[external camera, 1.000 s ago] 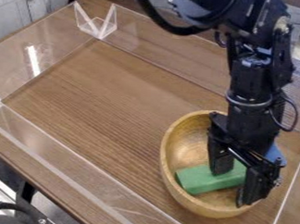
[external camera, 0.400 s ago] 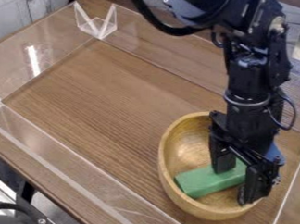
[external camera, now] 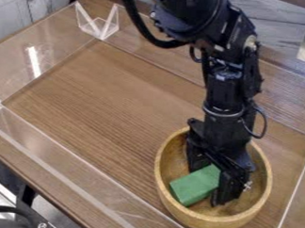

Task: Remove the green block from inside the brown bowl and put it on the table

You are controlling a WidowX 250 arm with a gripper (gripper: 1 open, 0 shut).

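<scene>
Lower and further left than a second ago, the gripper [external camera: 213,180] reaches into the brown bowl [external camera: 178,203]. Its jaws stand wide apart, straddling the green block [external camera: 193,186] without gripping it.

Even bright indoor light, soft shadows, white glare on acrylic walls [external camera: 44,56], low-resolution, slightly soft

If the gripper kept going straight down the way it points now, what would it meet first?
Most likely the green block: the open gripper points steeply down into the brown bowl, its jaws either side of the block's right end. Depth is hard to judge from this one view.
</scene>
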